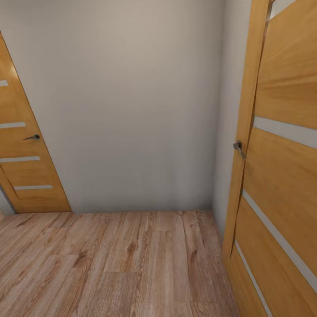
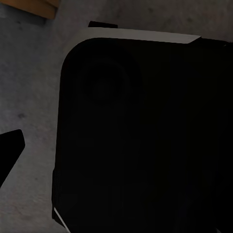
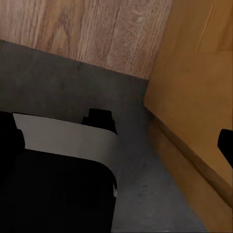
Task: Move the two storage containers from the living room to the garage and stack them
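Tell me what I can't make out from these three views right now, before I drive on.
- Left hand state: in the left wrist view only a dark fingertip pokes in at the edge; the robot's black body blocks most of the frame.
- Right hand state: in the right wrist view one dark tip is cut off by the edge.
- Behind the open wooden door: hidden in the head view.
- Closed door: cropped by the frame edge.

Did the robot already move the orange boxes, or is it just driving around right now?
Nothing looks done from here. The head view looks at a plain wall, a closed wooden door on the left and an open wooden door close on the right, over a wood-plank floor. The wrist views look down at grey concrete floor by the robot's dark base. It seems to be on its way. Carrying and stacking both boxes may all be left.
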{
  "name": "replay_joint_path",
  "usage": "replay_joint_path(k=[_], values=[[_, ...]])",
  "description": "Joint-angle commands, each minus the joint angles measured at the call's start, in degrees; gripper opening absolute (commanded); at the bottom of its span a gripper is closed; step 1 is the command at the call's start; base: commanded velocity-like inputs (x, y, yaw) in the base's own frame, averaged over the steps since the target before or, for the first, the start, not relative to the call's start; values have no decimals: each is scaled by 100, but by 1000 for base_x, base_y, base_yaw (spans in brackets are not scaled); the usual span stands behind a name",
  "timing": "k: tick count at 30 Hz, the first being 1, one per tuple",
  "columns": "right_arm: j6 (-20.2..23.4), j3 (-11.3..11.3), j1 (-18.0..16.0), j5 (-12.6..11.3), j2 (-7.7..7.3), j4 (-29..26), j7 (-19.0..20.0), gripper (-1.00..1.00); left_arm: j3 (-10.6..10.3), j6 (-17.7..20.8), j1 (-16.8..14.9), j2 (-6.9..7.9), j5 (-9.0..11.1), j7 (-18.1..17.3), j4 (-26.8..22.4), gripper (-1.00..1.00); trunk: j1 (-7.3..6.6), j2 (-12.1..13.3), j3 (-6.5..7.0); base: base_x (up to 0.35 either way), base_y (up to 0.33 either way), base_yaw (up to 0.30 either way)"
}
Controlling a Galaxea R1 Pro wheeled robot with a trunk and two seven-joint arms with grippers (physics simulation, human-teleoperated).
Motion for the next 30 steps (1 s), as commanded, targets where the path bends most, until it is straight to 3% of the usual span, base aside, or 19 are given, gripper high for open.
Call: replay_joint_path(k=[1,16,30], values=[[12,51,20,-56,1,3,-3,100,29,-12,-1,-2,38,4,-1,100,0,-3,-5,0,0,0],[-74,42,226,-74,30,-5,63,100,77,-12,-1,5,47,-14,-34,100,0,-3,-5,21,0,0],[-112,42,237,-35,16,-2,55,100,82,-3,-1,6,56,-14,-27,100,0,-3,-5,309,0,0]])
